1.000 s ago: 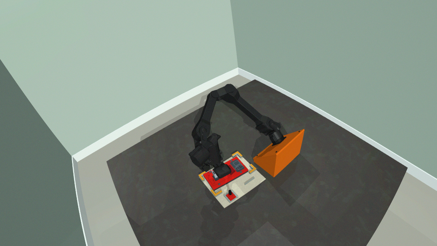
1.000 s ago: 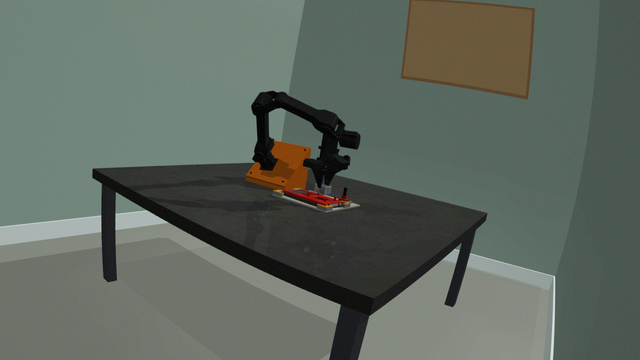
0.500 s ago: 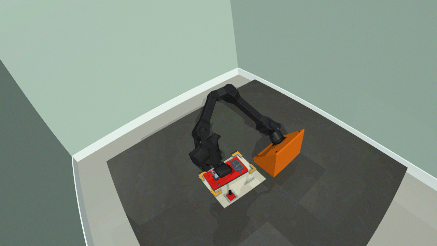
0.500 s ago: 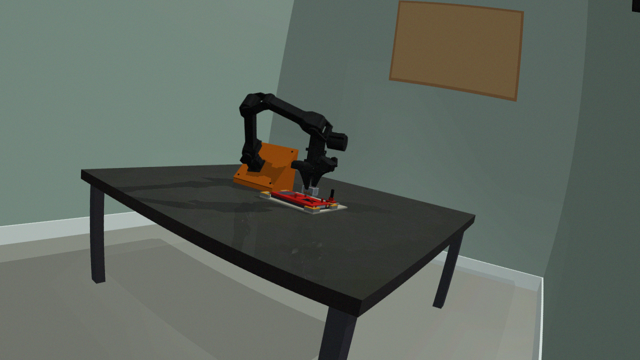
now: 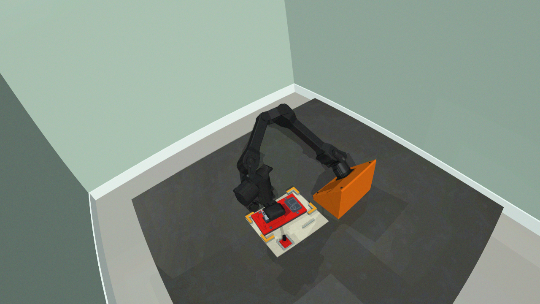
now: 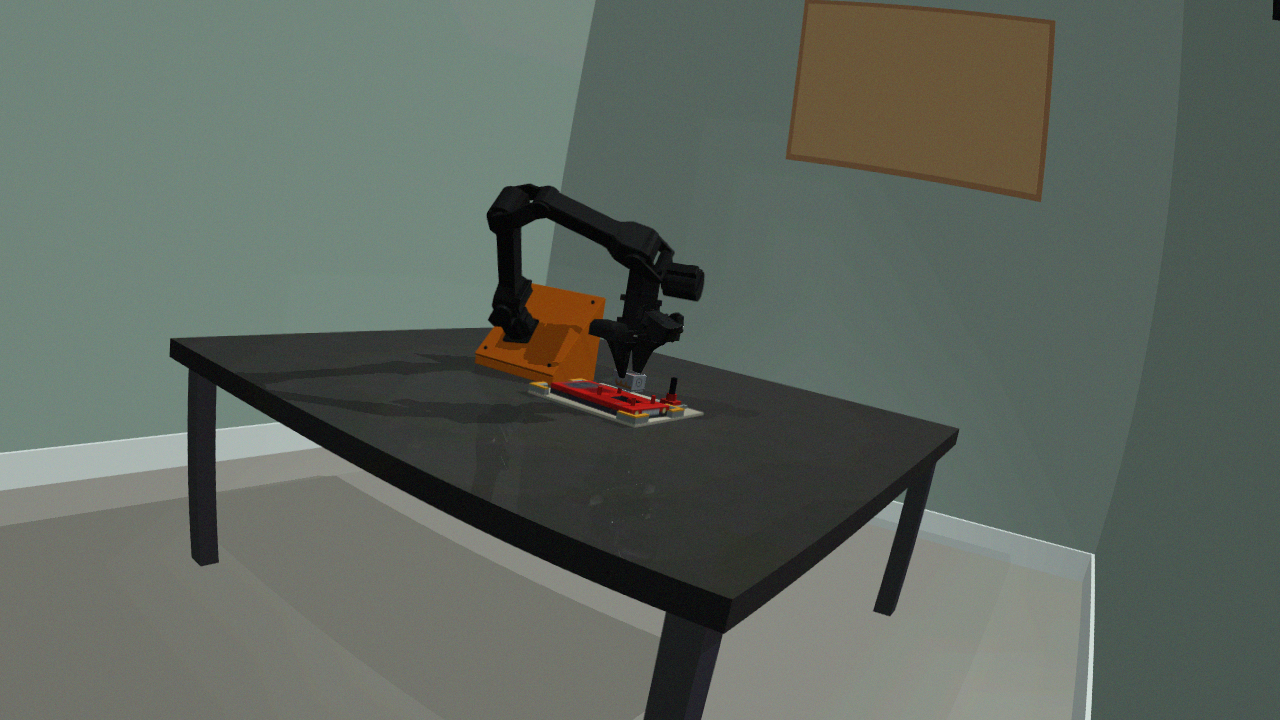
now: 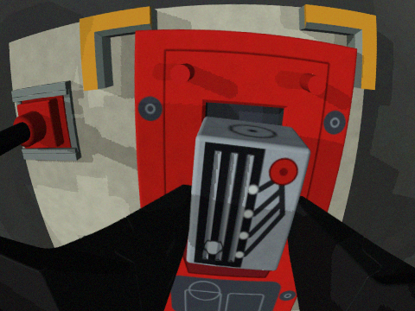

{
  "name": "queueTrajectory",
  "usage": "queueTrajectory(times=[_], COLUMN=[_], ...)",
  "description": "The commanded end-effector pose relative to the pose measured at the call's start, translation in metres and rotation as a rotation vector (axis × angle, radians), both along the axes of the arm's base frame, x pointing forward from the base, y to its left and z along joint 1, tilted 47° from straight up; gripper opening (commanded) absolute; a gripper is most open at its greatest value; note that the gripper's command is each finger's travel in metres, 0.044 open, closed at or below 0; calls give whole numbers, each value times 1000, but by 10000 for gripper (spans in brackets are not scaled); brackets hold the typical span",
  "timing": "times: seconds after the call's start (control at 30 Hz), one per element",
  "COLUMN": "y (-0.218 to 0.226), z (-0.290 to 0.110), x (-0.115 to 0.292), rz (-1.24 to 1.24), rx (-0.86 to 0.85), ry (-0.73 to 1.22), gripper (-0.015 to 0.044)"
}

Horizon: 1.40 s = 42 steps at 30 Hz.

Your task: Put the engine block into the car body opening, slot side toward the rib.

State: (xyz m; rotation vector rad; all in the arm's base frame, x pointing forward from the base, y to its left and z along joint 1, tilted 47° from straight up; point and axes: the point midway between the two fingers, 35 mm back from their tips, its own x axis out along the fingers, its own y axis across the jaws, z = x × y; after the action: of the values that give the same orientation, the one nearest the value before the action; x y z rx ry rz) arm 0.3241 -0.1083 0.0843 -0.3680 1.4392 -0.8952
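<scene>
The grey engine block is held between the fingers of my gripper, which is shut on it. In the wrist view its top shows three silver bars and a red disc. The red car body lies flat below. The block is above the body in the exterior view, not down in the opening. In the wrist view it covers much of the opening. I cannot make out the rib or the slot side.
The pale board carries yellow corner brackets around the body. A red piece with an upright black post sits in a grey frame beside it. A grey strip and the orange arm mount stand nearby.
</scene>
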Motion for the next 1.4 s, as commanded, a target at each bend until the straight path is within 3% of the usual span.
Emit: queueTrajectory(times=[0.0,0.23,0.63,1.0,1.37], y=[0,0,-1,-3,-6], z=[1,1,0,-2,-5], x=[0,0,0,0,-1], rz=[-75,-70,110,-34,45], rx=[-13,-13,16,-7,5], ry=[-79,-74,112,-37,45], gripper=[159,159,159,159,159])
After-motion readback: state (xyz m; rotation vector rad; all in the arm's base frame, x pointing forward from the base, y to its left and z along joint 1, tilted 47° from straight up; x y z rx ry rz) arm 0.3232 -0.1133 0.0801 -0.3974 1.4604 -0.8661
